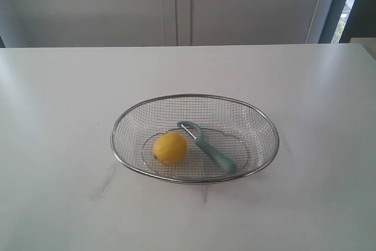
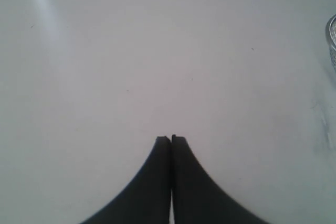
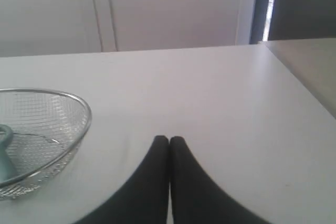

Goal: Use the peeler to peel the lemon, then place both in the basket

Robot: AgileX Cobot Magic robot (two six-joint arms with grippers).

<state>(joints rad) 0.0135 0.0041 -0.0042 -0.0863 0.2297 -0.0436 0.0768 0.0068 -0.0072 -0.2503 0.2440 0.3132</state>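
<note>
The wire mesh basket [image 1: 258,116] stands in the middle of the white table. Inside it lies the yellow lemon [image 1: 170,148], toward the left. Beside the lemon on its right rests the peeler [image 1: 211,150], teal handle pointing to the front right, metal head toward the back. Neither arm shows in the exterior view. My left gripper [image 2: 171,138] is shut and empty over bare table, with the basket rim [image 2: 332,32] just at the frame's edge. My right gripper [image 3: 169,139] is shut and empty too, apart from the basket [image 3: 79,124], where a bit of the peeler handle [image 3: 5,156] shows.
Pale cabinet doors [image 1: 176,4] stand behind the table's far edge. A dark opening [image 1: 358,4] lies at the back right. The table's right edge [image 3: 299,87] runs near the right gripper. Faint grey smudges [image 1: 106,180] mark the tabletop in front of the basket.
</note>
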